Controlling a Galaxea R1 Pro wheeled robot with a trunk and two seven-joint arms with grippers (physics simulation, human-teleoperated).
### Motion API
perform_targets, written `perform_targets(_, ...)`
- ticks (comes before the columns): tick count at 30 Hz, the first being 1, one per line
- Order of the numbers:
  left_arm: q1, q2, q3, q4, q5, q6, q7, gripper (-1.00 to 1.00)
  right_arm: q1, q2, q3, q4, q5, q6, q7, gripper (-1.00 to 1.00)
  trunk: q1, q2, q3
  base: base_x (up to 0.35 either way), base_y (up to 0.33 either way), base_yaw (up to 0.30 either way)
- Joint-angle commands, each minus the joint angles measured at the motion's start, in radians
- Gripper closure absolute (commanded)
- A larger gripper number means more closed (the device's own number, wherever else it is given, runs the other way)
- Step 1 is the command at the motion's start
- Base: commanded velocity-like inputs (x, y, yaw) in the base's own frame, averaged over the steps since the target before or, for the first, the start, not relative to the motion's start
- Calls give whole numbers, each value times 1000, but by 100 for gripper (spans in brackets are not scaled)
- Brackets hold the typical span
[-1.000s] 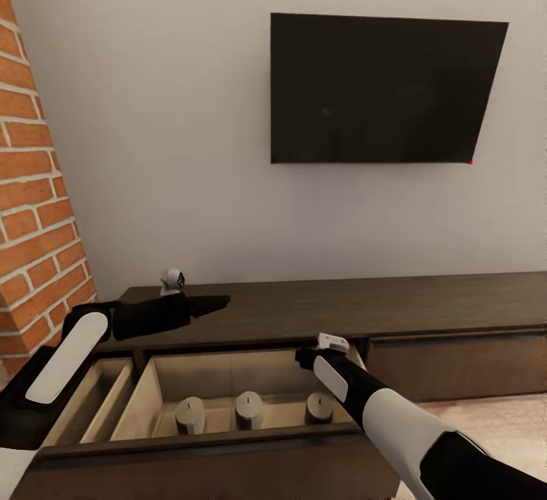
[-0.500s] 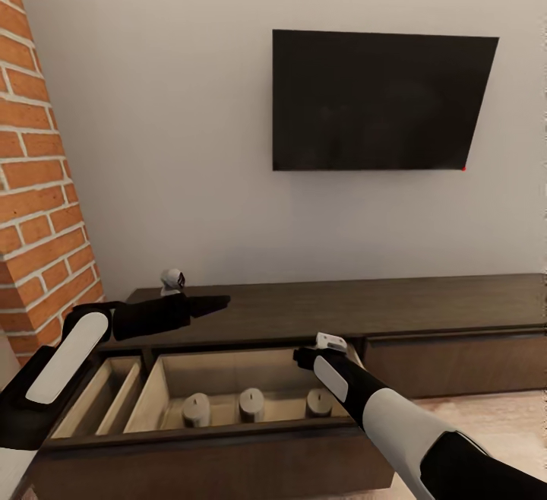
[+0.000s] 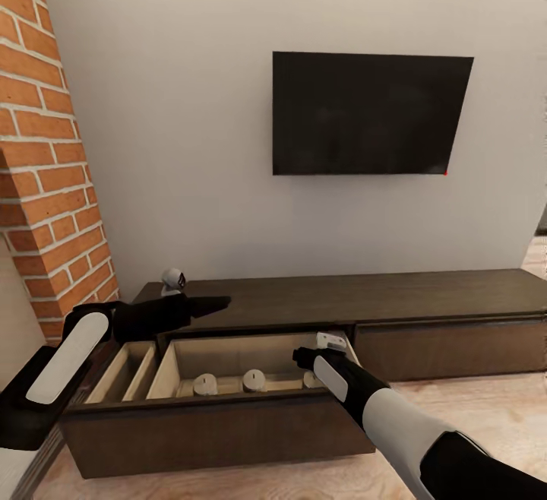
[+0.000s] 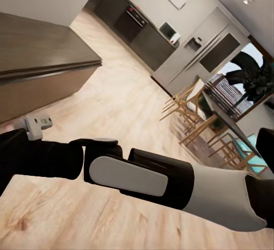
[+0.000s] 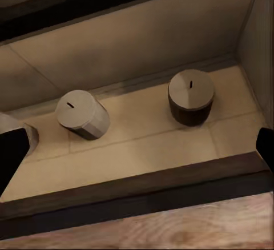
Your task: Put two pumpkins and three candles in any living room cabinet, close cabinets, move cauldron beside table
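The long low dark brown cabinet [image 3: 425, 295] runs along the wall, and its left drawer [image 3: 213, 428] is pulled out. Three beige candles stand in a row on the drawer floor: the left candle [image 3: 205, 384], the middle candle [image 3: 254, 380] [image 5: 83, 114] and the right candle [image 5: 191, 97], which my right arm partly hides in the head view. My right gripper [image 3: 305, 357] [image 5: 134, 150] hangs open over the drawer's right end, holding nothing. My left gripper [image 3: 216, 304] reaches out over the cabinet top, open and empty. The pumpkins and the cauldron are out of view.
A black TV [image 3: 368, 114] hangs on the white wall above the cabinet. A brick column [image 3: 53, 181] stands at the left. A small white-grey part [image 3: 173, 280] sits at my left arm's wrist. Wooden floor [image 4: 131, 96] leads back to dining chairs [image 4: 194, 119] and a kitchen.
The whole view has pulled back from the cabinet, so the drawer and candles look smaller and higher. Both arms hold the same pose. The candles have not moved in the drawer.
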Motion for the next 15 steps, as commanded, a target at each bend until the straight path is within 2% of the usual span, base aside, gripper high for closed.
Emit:
perform_targets(1, -1, 1, -1, 0, -3, 2, -5, -100, -1, -1, 8, -2, -7, 3, -8, -100, -5, 7, 2, -339, 0, 0)
perform_targets(15, -1, 0, 0, 1, -4, 1, -4, -100, -1, -1, 8, -2, -7, 3, -8, -100, -58, 105, 46, -339, 0, 0)
